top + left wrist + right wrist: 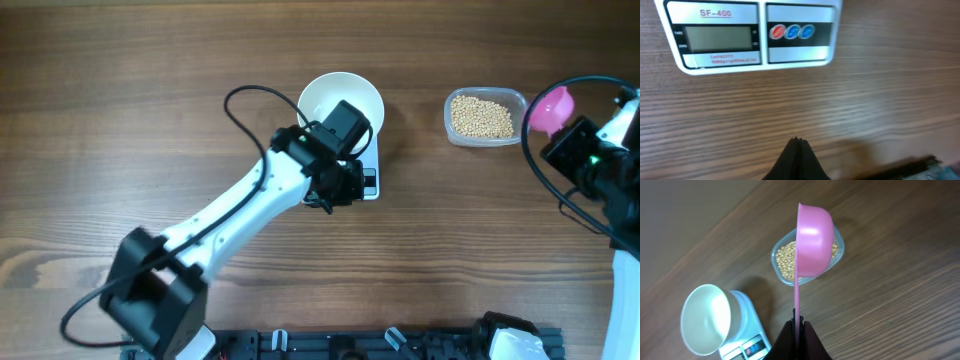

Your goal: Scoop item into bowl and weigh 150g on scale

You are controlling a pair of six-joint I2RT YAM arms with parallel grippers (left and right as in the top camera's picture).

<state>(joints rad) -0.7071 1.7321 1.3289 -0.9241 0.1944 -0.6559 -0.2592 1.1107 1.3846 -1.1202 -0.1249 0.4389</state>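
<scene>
left arm (240,200) over scale (371,181), tub (447,115) uncovered

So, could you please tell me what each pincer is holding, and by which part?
Right pincer grips the pink scoop by its handle's end; left pincer is shut on nothing.

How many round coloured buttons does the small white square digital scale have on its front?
3, in one row right of the grey display on the scale: the red button at the left, the middle blue button, and the right blue button. None seems hidden.
</scene>
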